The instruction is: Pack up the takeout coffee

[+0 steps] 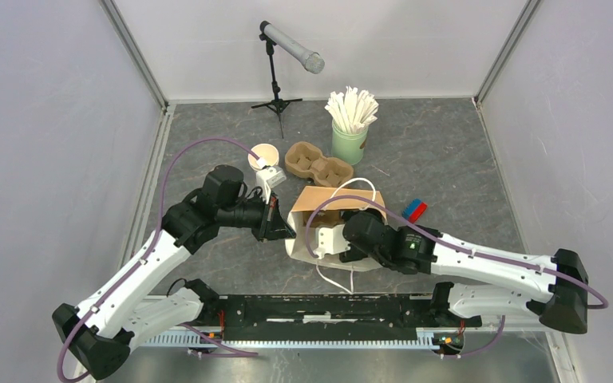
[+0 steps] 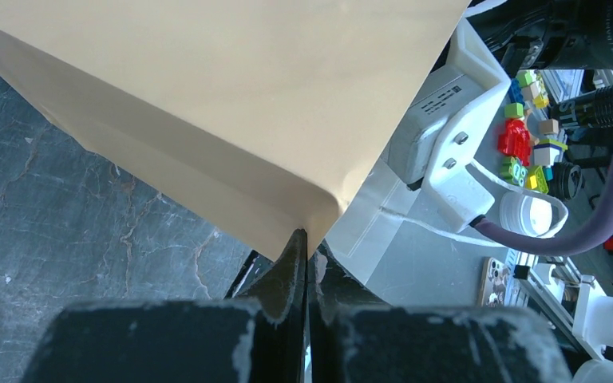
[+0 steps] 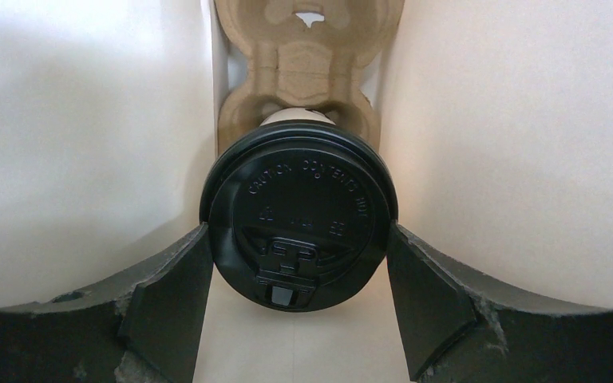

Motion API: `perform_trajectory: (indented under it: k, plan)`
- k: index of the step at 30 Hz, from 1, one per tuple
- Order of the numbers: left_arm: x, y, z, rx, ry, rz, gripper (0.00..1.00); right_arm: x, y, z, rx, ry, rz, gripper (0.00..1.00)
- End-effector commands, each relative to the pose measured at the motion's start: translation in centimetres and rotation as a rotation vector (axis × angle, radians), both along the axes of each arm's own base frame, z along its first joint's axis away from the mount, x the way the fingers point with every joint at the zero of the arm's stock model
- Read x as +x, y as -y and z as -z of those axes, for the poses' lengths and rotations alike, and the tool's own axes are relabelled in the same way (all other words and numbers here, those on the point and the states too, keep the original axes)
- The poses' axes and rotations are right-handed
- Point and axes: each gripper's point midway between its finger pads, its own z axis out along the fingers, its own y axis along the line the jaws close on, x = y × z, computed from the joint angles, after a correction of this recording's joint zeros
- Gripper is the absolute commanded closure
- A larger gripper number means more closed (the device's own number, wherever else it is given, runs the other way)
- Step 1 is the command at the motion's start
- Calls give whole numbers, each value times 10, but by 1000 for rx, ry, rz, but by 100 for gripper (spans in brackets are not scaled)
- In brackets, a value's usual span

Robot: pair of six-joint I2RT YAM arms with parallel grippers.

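Only the right wrist shows the takeout coffee point(image 3: 298, 215) inside the bag point(image 3: 88, 120).

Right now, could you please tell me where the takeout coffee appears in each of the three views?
Top external: not visible, hidden inside the paper bag at centre.
Left wrist: not in it; only the bag's tan wall fills the top.
Right wrist: takeout coffee dead centre, black lid toward the camera, between the right gripper fingers.
Shared landmark: the paper bag, its inner walls flanking the cup.
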Motion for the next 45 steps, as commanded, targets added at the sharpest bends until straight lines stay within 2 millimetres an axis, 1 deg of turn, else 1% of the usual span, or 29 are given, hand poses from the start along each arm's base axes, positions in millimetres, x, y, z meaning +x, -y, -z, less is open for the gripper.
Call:
perform_trajectory:
  k: [1,8,17,21,27,32,35,40,43,45]
  plan:
    - [1,-1,-14,-26,31,-17,98,1,11,-20,0,10,9,22]
    - [2,-2,-14,-10,29,-20,98,-4,12,-23,-16,-7,-29,13]
    - [5,-2,-15,6,28,-24,98,-9,7,-23,-19,-39,-65,12]
    - [5,-3,-16,12,28,-27,98,-10,10,-22,-34,-46,-65,9]
    - [7,-5,-18,32,28,-34,98,-16,11,-22,-27,-72,-82,14]
    - [9,-7,-19,55,31,-39,98,-21,9,-22,-20,-111,-84,11]
    - [9,-7,-19,66,26,-38,98,-22,11,-22,-19,-115,-77,9]
    - [12,-7,-20,72,30,-45,98,-27,14,-26,-17,-132,-91,8]
    - [14,-7,-20,78,31,-51,98,-30,15,-27,-16,-149,-93,11]
    - [15,-6,-19,82,26,-51,98,-32,14,-27,-8,-162,-90,10]
